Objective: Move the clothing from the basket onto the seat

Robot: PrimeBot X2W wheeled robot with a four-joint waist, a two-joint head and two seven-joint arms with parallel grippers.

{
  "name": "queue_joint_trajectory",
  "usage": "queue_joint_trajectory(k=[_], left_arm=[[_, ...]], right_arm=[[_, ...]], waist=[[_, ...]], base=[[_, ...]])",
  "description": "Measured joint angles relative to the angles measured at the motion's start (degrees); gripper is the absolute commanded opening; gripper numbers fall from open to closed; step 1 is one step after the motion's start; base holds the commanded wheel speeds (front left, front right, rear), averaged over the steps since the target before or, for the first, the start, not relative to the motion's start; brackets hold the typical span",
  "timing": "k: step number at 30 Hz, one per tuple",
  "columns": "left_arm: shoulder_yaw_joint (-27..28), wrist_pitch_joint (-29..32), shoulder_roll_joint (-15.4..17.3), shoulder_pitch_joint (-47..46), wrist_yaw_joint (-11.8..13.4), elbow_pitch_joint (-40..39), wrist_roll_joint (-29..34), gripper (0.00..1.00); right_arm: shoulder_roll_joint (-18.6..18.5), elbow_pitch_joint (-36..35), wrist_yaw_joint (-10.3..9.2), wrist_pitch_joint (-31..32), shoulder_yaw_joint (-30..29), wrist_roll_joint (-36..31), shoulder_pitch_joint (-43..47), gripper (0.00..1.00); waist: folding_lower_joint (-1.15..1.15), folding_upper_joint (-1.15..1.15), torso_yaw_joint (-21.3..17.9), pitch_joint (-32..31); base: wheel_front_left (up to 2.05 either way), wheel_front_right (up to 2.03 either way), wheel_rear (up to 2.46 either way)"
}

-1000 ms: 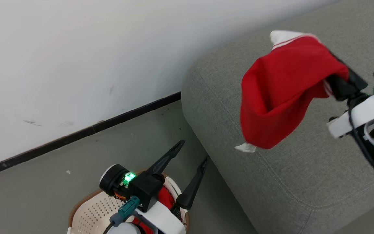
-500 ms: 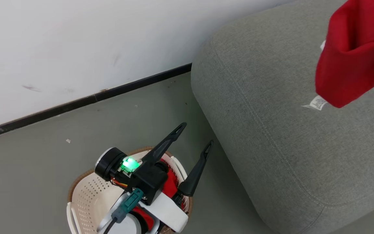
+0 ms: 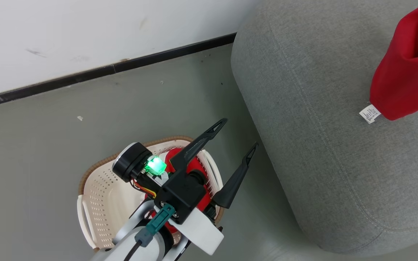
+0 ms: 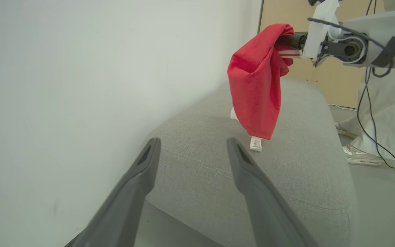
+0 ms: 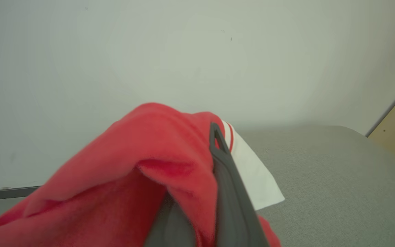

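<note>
Red clothing: hangs long-axis down from my right tool, clamped shut on it, just over the seat.
My left tool: spread wide, empty, over the basket.

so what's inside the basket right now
Red clothing shows in the basket, whose other half looks bare. The wrist of the open left pincer covers most of the fabric, so how much is there is hidden.

even bright light, soft shadows; wrist views blurred near lens
</note>
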Motion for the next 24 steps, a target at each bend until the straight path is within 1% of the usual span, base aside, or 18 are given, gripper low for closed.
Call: queue_joint_trajectory(k=[2,9,13,18,24], left_arm=[[-0.15,0.55,-0.09,-1.03,-0.40,-0.44,0.03,1.00],[-0.49,1.49,-0.07,-3.23,-0.94,-0.92,0.55,1.00],[-0.77,1.64,-0.02,-4.49,-1.52,-1.05,0.94,1.00],[-0.87,2.00,0.05,-5.66,-2.04,-1.07,1.31,1.00],[-1.00,1.99,-0.01,-7.41,-2.74,-1.08,1.35,1.00]], right_arm=[[1.10,0.73,-0.01,-0.14,-1.54,-0.86,-0.05,0.00],[3.85,4.52,0.00,-0.15,-3.94,-1.45,-0.85,0.00],[5.49,4.48,0.00,-0.15,-6.46,-1.44,-0.82,0.00],[5.95,4.41,0.00,-0.15,-8.26,-2.83,-0.42,0.00],[6.61,5.02,0.00,-0.15,-10.42,-3.31,2.94,0.00]], waist=[[0.00,0.00,0.65,1.76],[0.00,0.00,1.91,5.69],[0.00,0.00,2.42,7.72],[0.00,0.00,2.83,10.04],[0.00,0.00,2.96,12.00]], base=[[0.00,0.00,0.00],[0.00,0.00,0.00],[0.00,0.00,0.00],[0.00,0.00,0.00],[0.00,0.00,0.00]])
